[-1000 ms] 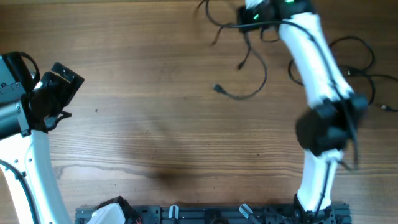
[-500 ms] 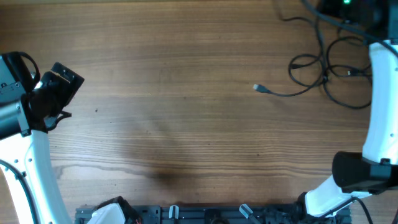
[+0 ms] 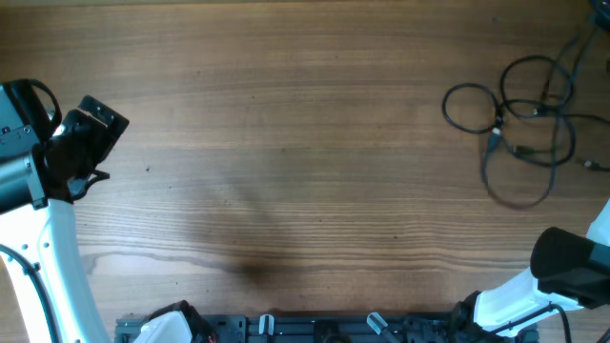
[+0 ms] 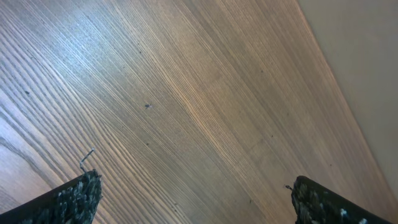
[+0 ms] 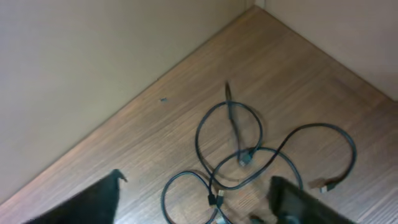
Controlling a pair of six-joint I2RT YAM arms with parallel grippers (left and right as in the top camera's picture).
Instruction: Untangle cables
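The cables (image 3: 497, 124) lie looped together on the right of the tabletop (image 3: 286, 143). Left claw (image 4: 194, 182) and right claw (image 5: 194, 180) are spread, empty (neither touches a cord); tugging one loop might tighten the crossings.

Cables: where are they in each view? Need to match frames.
Overhead: the cables lie looped at the right side, upper half.
Left wrist: not in it, only bare wood.
Right wrist: the cables sit lower centre, in overlapping loops.
Shared landmark: the wood-grain table, seen in all three views.
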